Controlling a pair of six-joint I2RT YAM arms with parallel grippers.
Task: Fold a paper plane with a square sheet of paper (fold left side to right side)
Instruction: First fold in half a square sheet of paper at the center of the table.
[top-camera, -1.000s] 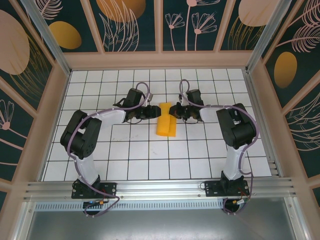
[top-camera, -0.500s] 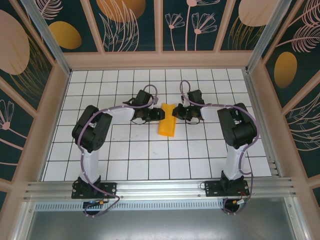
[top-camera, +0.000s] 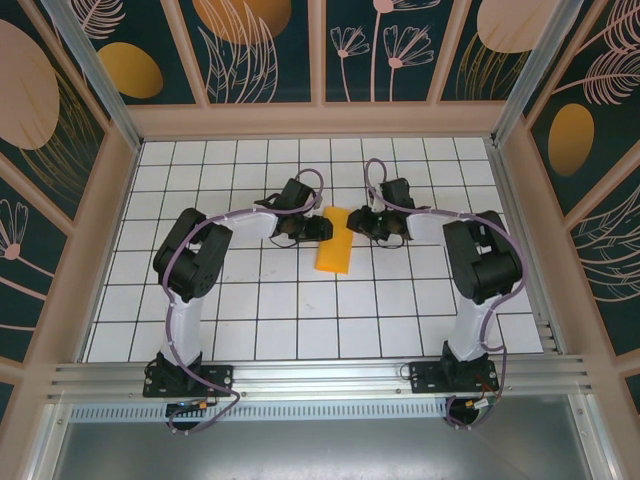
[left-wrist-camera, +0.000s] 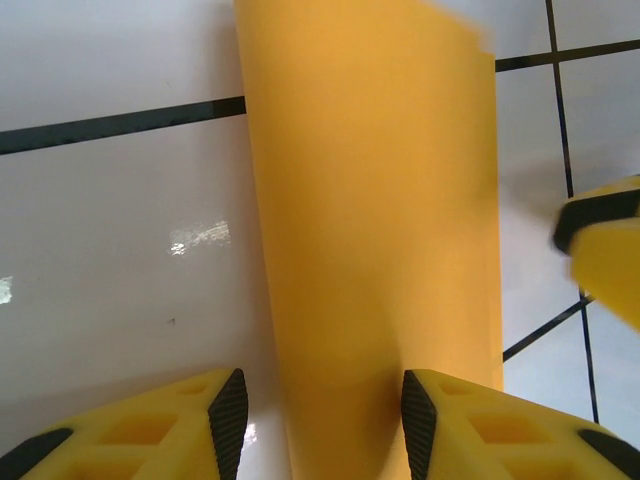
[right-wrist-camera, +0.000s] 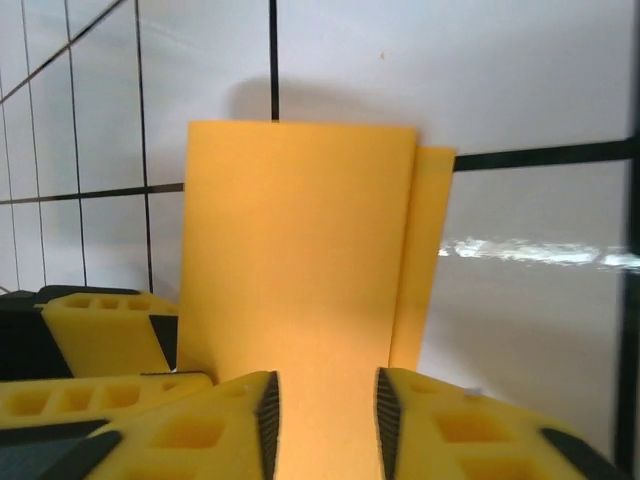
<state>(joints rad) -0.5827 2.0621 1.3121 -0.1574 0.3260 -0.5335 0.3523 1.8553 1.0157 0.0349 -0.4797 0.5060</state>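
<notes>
Orange-yellow folded sheet (top-camera: 333, 248) lies between left tool (top-camera: 321, 229) and right tool (top-camera: 354, 223), both parted

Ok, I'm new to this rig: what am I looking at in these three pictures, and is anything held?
Two robot arms, the left arm and the right arm, are bolted at the near edge of a white gridded table. The wide picture looks down from above and behind them. The two close-ups come from a camera on each wrist, with that arm's yellow fingers at the bottom. The folded orange-yellow paper lies on the table between them. Each arm's jaws stand open over it; nothing looks gripped.
</notes>
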